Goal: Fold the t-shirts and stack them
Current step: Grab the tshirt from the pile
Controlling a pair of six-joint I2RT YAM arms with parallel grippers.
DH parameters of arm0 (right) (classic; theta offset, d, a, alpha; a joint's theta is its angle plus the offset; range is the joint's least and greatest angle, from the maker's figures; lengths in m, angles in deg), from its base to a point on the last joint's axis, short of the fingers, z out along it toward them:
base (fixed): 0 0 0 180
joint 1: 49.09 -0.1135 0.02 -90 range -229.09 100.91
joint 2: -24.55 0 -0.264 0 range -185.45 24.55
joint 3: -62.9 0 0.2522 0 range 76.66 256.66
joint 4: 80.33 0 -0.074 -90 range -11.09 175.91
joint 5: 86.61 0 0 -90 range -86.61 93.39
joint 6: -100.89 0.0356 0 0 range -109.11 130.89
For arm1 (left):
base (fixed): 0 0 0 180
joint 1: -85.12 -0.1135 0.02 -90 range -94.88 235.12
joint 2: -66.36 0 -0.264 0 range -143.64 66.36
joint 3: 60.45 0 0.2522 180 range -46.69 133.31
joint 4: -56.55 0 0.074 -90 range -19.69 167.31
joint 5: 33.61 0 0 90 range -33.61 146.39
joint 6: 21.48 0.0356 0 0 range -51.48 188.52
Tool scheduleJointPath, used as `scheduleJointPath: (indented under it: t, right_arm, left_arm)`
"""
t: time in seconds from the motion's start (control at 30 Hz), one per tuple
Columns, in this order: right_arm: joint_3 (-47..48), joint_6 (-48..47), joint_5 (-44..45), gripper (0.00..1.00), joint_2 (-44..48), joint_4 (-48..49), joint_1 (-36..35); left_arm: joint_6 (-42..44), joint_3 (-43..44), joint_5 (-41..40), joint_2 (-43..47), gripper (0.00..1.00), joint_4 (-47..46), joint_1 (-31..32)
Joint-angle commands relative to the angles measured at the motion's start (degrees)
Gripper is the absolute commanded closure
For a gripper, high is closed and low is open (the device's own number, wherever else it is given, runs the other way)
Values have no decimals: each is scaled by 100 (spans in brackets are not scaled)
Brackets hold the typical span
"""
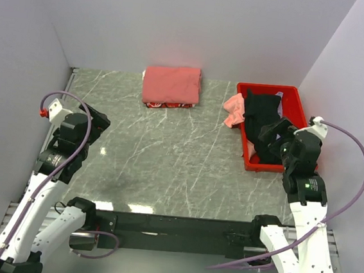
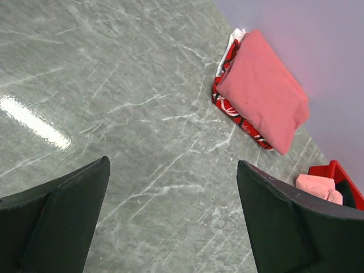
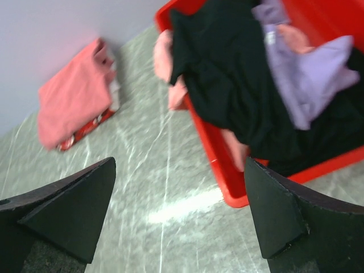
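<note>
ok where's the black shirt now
Top view: the black shirt lies in the red bin on the right side, beside the pink shirt draped over its rim.

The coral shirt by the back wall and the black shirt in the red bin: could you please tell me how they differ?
The coral shirt is folded into a neat rectangle; the black shirt is crumpled. The coral shirt lies out on the table, on top of a red patterned cloth; the black shirt sits inside the red bin with a lavender shirt on it. Both are soft cloth, and neither is held.
</note>
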Motion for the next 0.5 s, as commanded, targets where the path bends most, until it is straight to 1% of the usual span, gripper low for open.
scheduleJointPath:
  t: [0.0, 0.1, 0.17, 0.23, 0.3, 0.47]
  right_arm:
    - [-115, -389, -959, 0, 41, 699, 16]
    - [-133, -258, -944, 0, 15, 919, 24]
    - [-55, -363, -1172, 0, -107, 973, 16]
    - [322, -240, -1155, 0, -520, 676, 16]
    - [525, -248, -1129, 0, -984, 578, 16]
    - [833, -433, -1418, 1, -1899, 894, 16]
  left_arm:
    - [-39, -5, -112, 67, 0, -75, -7]
    - [-31, -66, -104, 146, 0, -47, -7]
    - [-22, -136, -42, 190, 1, -127, -7]
    - [-21, -154, -42, 234, 1, -144, -7]
    - [-48, -137, -68, 243, 1, -100, -7]
    - [49, -154, 63, 295, 1, -153, -7]
